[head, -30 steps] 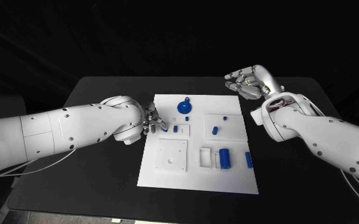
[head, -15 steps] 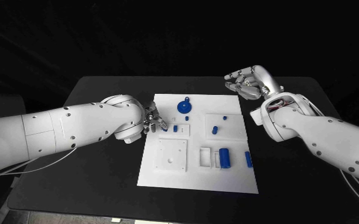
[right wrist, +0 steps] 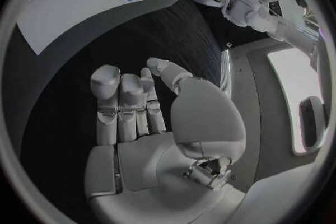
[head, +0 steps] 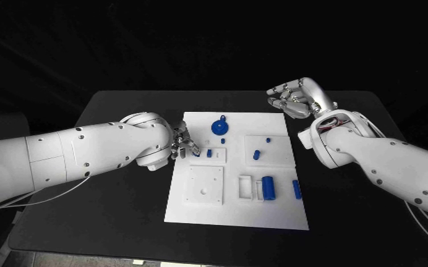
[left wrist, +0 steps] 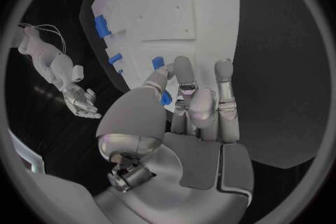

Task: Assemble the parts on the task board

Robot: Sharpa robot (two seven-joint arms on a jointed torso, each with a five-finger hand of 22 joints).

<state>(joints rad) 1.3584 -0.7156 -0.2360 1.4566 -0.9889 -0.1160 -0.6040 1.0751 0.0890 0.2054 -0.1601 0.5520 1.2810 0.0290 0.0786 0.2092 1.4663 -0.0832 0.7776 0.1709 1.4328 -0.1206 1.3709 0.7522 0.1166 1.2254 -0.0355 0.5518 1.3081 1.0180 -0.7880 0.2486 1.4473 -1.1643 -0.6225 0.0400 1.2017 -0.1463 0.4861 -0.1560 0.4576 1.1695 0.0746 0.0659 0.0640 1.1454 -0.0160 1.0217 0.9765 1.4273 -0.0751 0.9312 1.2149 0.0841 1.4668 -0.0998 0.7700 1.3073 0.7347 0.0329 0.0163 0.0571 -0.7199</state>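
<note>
Black table (head: 116,205) carries the task board (head: 236,214) centrally; a small blue part (left wrist: 164,98) is pinched by the left hand (head: 183,143) at nine o'clock, seemingly for insertion. Right hand (head: 299,98) is held empty, fingers curled, at two o'clock.

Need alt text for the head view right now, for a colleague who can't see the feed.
The left hand rests at the left edge of the white task board, fingers on a small blue part. The right hand hangs nearly shut above the table beyond the board's far right corner. Other blue parts sit across the board, including a round one.
</note>
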